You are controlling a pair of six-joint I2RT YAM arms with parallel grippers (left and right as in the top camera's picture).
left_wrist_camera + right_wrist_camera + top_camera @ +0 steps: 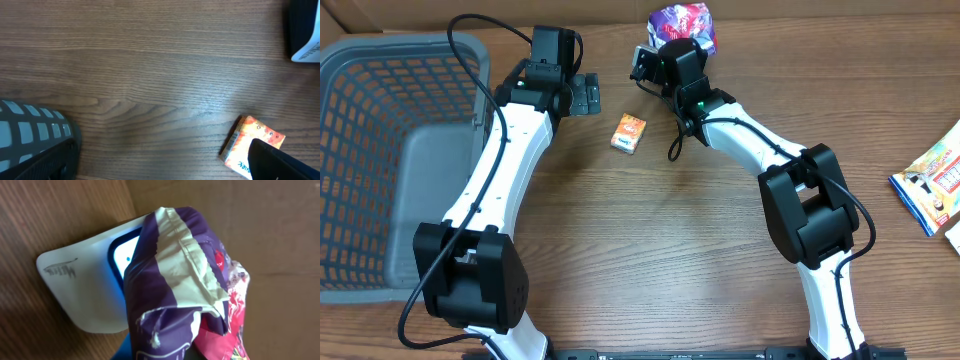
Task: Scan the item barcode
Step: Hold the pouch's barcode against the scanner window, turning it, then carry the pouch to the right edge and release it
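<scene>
the right gripper is pinching shut on the purple snack bag and holding it up at the far edge of the desk, right in front of the white scanner, whose window is glowing blue. the bag is hanging crumpled, its seam and folds facing the wrist camera, and i'm not seeing a barcode on any side that shows. whether the bag is touching the window i can't tell. to my eye the scan is under way but not landing cleanly. the bag is covering part of the window, and the creases are probably breaking up whatever code is facing it. doing this well is looking like a matter of turning the bag slowly until a flatter panel is facing the glow, holding it just off the window, and pausing there.

the left gripper is standing wide open with nothing in it, hovering near the far edge a little left of the scanner. the small orange box is lying near it on the wood. room is tight behind the bag, where the desk is ending, and the open stretch is toward the middle and the near edge. the grey basket is filling the left edge, and another packet is lying at the right edge, well apart.
</scene>
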